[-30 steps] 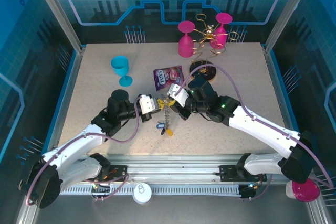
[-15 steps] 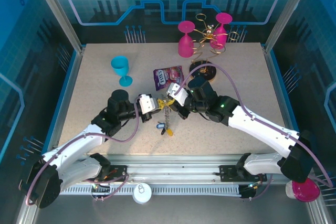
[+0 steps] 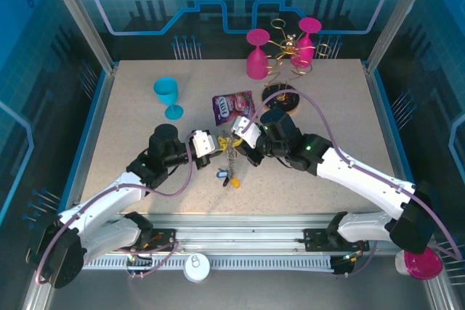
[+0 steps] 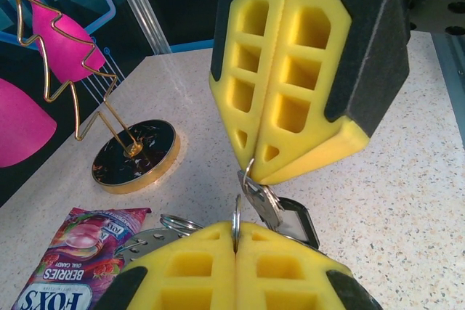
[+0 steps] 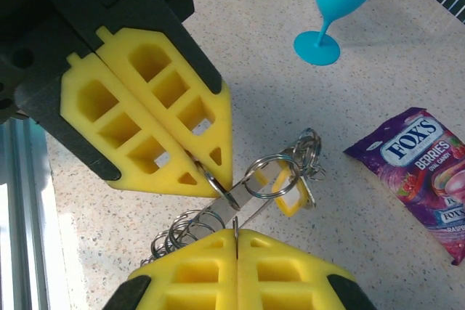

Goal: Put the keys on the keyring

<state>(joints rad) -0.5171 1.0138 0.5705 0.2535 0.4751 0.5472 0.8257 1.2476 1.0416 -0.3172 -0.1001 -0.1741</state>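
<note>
Both arms reach fwd from their bases and meet near table centre: L arm (image 3: 109, 197) low and bent at the elbow, R arm (image 3: 363, 176) stretched long, in from the right side. L gripper (image 3: 220, 148) and R gripper (image 3: 237, 141) sit tip to tip, v. close. On L wrist cam my L gripper (image 4: 234, 229) points up at the R gripper (image 4: 254, 172), which tilts down at it. Both sets of jaws pressed pad to pad, no gap. On R wrist cam the R gripper (image 5: 236, 231) faces the L gripper (image 5: 218, 179), which comes in from upper left.
</note>
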